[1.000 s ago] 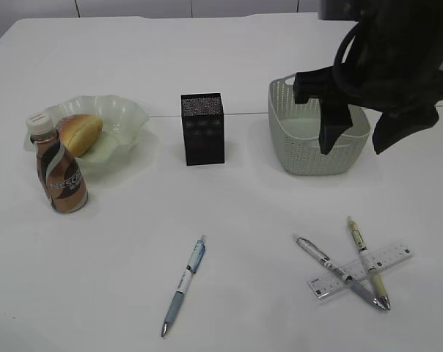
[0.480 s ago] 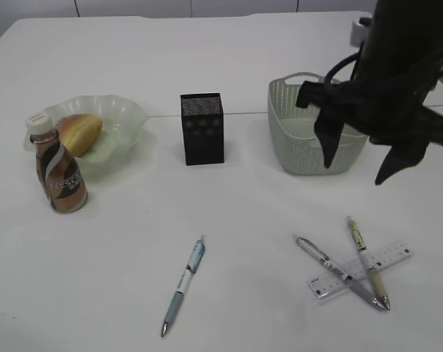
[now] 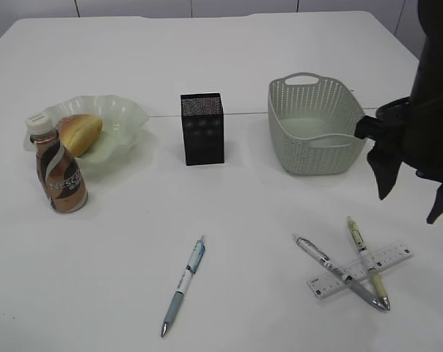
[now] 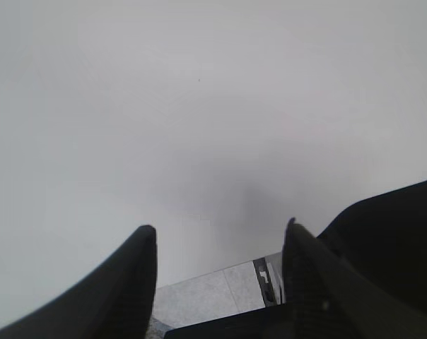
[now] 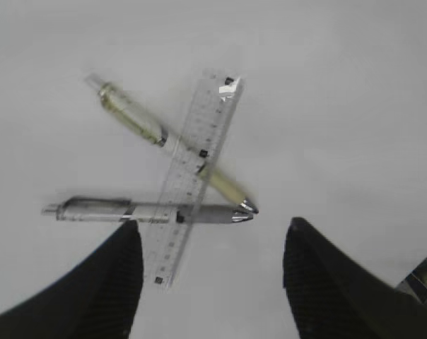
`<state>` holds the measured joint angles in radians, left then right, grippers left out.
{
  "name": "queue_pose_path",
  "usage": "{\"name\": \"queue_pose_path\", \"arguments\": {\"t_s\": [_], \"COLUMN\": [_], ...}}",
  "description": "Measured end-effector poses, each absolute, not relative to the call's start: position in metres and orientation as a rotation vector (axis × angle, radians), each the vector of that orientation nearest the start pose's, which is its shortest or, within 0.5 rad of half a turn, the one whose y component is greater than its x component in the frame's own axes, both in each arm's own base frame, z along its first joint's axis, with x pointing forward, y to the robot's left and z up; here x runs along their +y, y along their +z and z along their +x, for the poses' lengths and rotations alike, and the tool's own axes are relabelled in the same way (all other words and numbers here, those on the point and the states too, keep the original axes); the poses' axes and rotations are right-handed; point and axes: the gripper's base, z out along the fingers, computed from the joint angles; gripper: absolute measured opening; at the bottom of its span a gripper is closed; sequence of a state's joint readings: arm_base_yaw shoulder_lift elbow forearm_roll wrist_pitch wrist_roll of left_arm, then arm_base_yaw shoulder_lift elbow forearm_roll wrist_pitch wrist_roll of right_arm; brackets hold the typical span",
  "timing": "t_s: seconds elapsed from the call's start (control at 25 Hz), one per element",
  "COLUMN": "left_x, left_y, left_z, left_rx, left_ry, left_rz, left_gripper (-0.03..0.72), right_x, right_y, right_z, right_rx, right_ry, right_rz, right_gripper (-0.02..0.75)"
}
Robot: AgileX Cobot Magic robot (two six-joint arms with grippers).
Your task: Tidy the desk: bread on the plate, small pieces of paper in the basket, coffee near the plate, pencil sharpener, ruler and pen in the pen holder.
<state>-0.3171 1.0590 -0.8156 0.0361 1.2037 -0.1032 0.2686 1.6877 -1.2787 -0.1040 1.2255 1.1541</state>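
Observation:
The bread [image 3: 79,133] lies on the pale-green plate [image 3: 126,111]. The coffee bottle [image 3: 59,170] stands in front of the plate. The black mesh pen holder [image 3: 202,128] stands mid-desk, the green basket [image 3: 316,134] to its right. A blue pen [image 3: 183,285] lies near the front. A grey pen [image 3: 337,271], a yellow-green pen [image 3: 367,262] and the clear ruler [image 3: 360,271] lie crossed at front right; the right wrist view shows the ruler [image 5: 192,171] and both pens [image 5: 150,210] [image 5: 167,141]. My right gripper [image 3: 410,198] [image 5: 210,240] is open above them. My left gripper [image 4: 220,236] is open over bare desk.
The desk edge and a grey tiled floor [image 4: 213,300] show below my left gripper. The right arm [image 3: 434,95] fills the right edge of the exterior view. No paper wads or pencil sharpener are visible.
My right arm has swung from over the basket to the right and toward the front, now above the crossed pens and ruler. Nothing on the desk has moved.

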Motion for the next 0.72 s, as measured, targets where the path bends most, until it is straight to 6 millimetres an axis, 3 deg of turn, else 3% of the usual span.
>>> {"name": "queue_pose_path", "arguments": {"t_s": [0.2, 0.36, 0.72], "left_x": [-0.049, -0.048, -0.049], "left_y": [0.282, 0.282, 0.282], "left_z": [0.16, 0.16, 0.16], "left_rx": [2.894, 2.889, 2.89], "left_ry": [-0.013, -0.007, -0.012], "left_rz": [0.327, 0.328, 0.327], "left_gripper": [0.416, 0.416, 0.416], "right_x": [0.061, 0.062, 0.062], "right_y": [0.239, 0.225, 0.223], "right_z": [0.314, 0.318, 0.32], "right_rx": [2.772, 2.8, 2.797], "right_ry": [-0.164, -0.181, -0.196], "right_rz": [1.309, 1.343, 1.338], "right_gripper": [0.459, 0.459, 0.459]}}
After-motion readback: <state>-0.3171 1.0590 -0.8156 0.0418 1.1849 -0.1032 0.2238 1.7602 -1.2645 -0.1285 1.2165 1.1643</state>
